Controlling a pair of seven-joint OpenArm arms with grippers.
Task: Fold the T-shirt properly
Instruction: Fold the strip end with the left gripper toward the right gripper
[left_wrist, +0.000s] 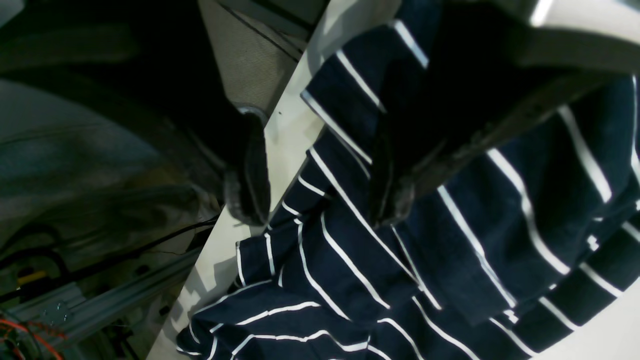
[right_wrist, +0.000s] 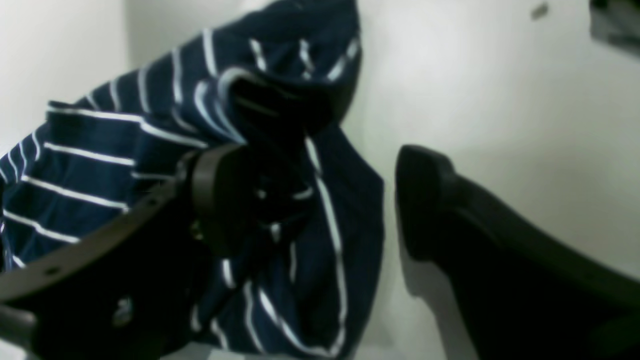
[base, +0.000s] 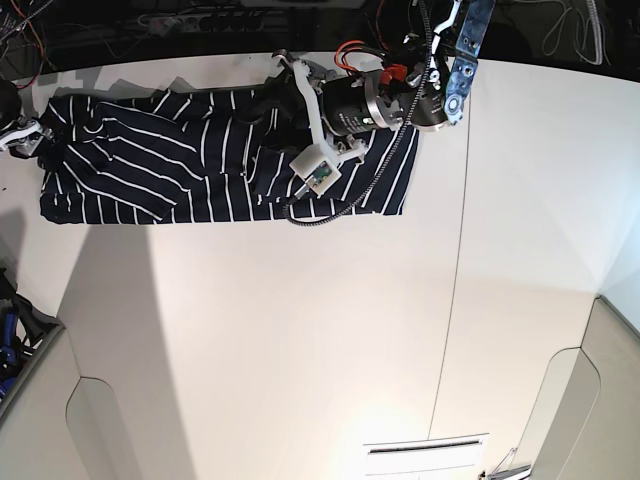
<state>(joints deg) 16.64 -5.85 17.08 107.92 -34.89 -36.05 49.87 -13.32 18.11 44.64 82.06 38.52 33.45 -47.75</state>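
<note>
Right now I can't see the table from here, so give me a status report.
Left pincer open, straddling the shirt's edge. Right pincer open, cloth bunched between its fingers. Shirt spread along the table's far edge. Nothing in the way.

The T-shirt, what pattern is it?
Dark navy T-shirt with thin white stripes, clearest in the base view.

T-shirt (base: 180, 170) dark navy w/ thin white stripes, table (base: 300, 330) white, hand pads (right_wrist: 425, 200) prob. black.
</note>
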